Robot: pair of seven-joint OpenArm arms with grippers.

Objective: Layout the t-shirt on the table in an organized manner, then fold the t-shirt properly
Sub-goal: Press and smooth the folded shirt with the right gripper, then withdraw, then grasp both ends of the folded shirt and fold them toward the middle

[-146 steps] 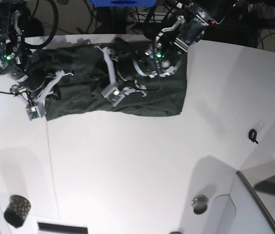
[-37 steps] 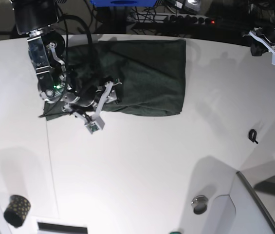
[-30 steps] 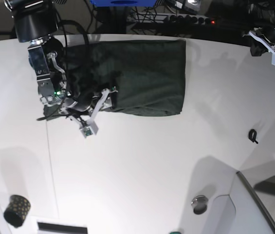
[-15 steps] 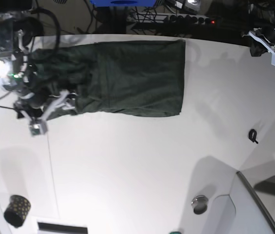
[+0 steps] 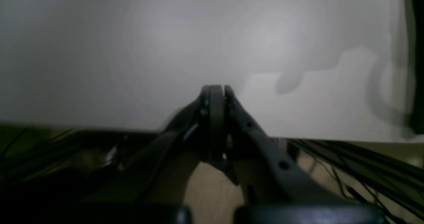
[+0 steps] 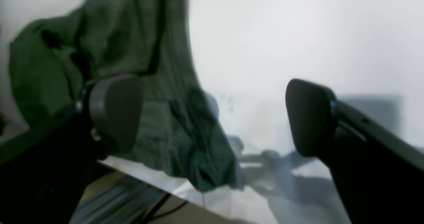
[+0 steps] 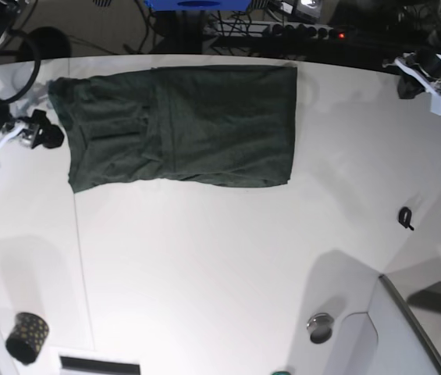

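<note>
Right pincer (image 6: pixel 212 118) is wide open with nothing in it, pads well apart, hanging just off the t-shirt's (image 7: pixel 181 129) left end in the base view, near the tabletop (image 7: pixel 220 258) edge. A second ago it was over that end of the cloth, bunching it; since then it has let go and backed out to the side. Left pincer (image 5: pixel 215 94) is fully closed on nothing, parked at the far-right rim in the base view, well apart from the shirt, same spot as a second ago.

T-shirt lies flat along the far edge of the tabletop as a wide dark green rectangle. The end the right pincer just dropped now reaches further out than it did a second ago. That end is rougher: uneven corner, some wrinkles, and an overlap seam shows partway across. The right wrist view shows a lump of cloth close to the tabletop edge there.

My read: that was an unfold or spread-out, so layout is still being tidied and the real folding isn't finished. Next grab probably goes on that ragged end.

Containers: small black dotted cup (image 7: pixel 26 337) at the near-left corner, well apart from the shirt; can't see its contents.
</note>
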